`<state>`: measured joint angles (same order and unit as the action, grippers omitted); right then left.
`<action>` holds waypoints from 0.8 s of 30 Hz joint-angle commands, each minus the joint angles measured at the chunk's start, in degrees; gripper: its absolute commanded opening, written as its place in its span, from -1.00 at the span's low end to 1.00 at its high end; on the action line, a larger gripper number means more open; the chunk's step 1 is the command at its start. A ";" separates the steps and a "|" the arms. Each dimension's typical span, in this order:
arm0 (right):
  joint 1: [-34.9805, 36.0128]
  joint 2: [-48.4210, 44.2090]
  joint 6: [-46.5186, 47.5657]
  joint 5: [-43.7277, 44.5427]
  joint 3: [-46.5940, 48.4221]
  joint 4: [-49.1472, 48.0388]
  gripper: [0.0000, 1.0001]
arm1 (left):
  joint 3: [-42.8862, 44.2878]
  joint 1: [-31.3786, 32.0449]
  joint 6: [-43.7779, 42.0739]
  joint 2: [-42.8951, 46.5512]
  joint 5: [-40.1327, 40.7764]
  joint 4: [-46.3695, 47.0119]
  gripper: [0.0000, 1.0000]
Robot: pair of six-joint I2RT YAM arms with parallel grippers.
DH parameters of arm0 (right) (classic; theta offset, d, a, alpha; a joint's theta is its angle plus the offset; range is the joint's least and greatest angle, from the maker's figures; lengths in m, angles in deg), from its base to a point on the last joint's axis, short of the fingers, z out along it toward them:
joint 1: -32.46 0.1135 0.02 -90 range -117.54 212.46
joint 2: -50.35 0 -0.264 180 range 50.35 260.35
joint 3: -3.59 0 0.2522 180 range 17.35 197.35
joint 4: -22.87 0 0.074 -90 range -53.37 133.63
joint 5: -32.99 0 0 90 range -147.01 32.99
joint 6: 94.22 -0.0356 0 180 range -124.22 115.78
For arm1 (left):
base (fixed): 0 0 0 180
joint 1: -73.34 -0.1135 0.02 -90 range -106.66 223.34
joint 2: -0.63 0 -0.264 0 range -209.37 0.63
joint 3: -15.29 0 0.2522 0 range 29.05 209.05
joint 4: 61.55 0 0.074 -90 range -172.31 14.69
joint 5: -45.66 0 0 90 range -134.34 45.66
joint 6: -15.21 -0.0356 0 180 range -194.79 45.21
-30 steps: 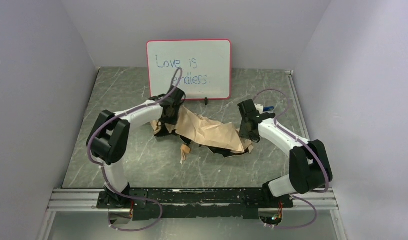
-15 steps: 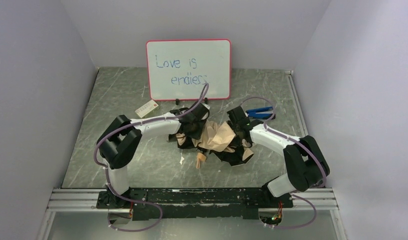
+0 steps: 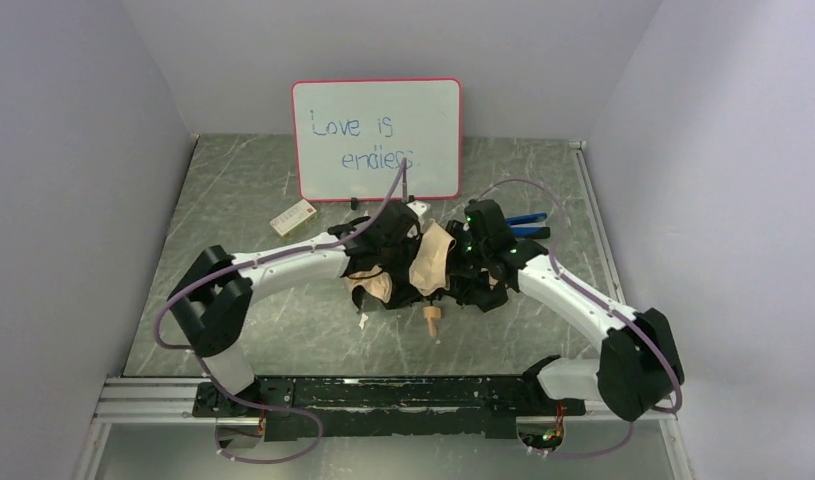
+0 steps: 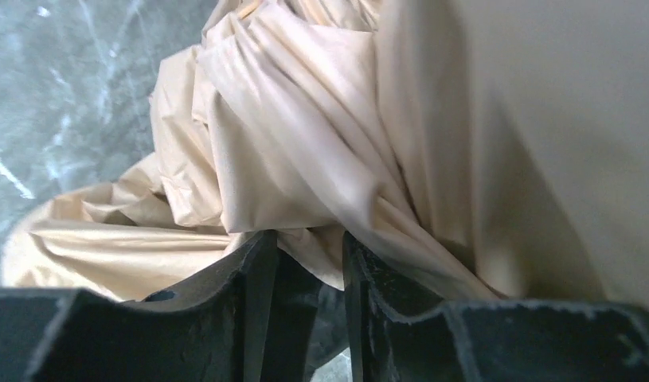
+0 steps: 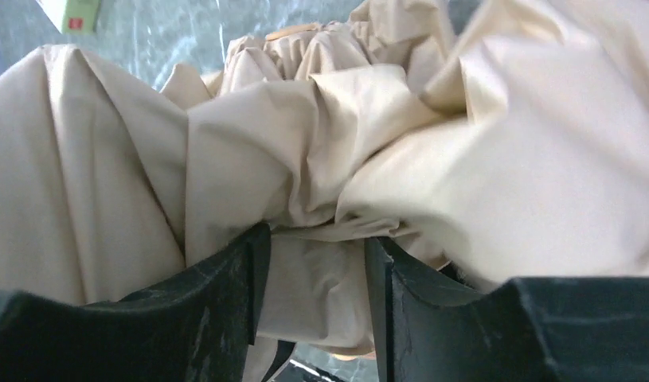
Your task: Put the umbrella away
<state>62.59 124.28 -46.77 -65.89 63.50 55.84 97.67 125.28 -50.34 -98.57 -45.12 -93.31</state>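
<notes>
Arms are closing inward, bunching the umbrella (image 3: 430,262) tighter; left gripper (image 4: 309,247) and right gripper (image 5: 314,239) are each releasing fabric, jaws opening. I'm judging folding midway; next, gathering the handle (image 3: 432,318) at 6 o'clock.

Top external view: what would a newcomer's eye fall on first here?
The crumpled tan and black umbrella at the middle of the table stands out most. It is bunched between the left tool and the right tool, and its pale handle sticks out toward the arm bases. Behind it, a pink-framed whiteboard with blue handwriting stands at the back wall.
</notes>
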 commanded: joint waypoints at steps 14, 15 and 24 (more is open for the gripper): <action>-0.23 -16.05 -3.91 25.07 23.77 26.63 0.61 | -5.10 -7.75 0.30 15.96 16.12 -6.57 0.08; -0.24 -15.14 -4.41 25.48 27.84 27.92 0.65 | -5.55 -7.75 0.59 16.68 16.66 -6.60 0.08; -0.24 -2.94 -13.64 27.71 63.37 40.43 0.78 | -11.86 -7.71 4.17 23.51 18.34 -7.95 0.05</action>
<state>62.53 117.92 -55.05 -40.45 118.23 88.36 88.51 117.45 -48.46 -78.57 -29.03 -99.86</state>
